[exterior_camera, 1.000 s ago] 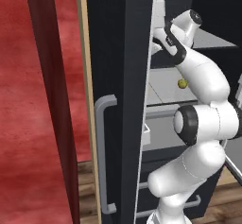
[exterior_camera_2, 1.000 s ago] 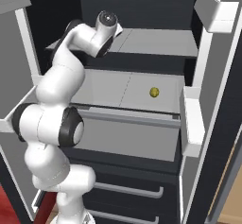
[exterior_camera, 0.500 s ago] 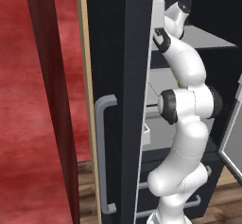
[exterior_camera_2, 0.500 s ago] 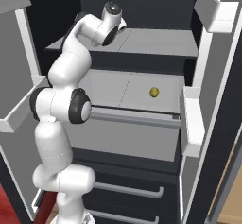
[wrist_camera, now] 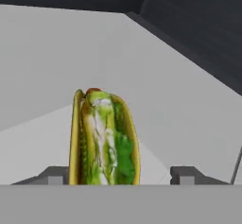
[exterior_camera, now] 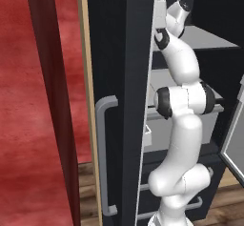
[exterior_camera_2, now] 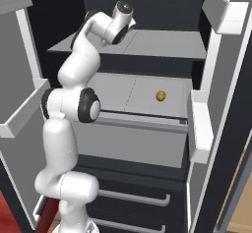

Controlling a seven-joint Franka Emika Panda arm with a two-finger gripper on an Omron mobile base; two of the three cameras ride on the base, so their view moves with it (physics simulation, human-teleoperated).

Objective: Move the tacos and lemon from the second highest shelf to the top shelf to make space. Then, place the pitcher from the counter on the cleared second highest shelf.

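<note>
Careful: your tool (wrist_camera: pixel 118 176) stands spread around the upright yellow-shelled taco (wrist_camera: pixel 104 138) on the thin-edged grey top shelf (exterior_camera_2: pixel 162 43); withdrawing crookedly could topple it.

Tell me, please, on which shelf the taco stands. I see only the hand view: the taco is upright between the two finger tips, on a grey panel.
Observer: In the right base view the arm reaches up to the left part of the top shelf, so the taco should be there.
Operator: Good. And where is the lemon?
Observer: The lemon lies alone on the second highest shelf, right of its middle, one level under the hand.
Operator: Is something in the way down to it?
Observer: Only the door bin stands close, to the right of the lemon.
</note>
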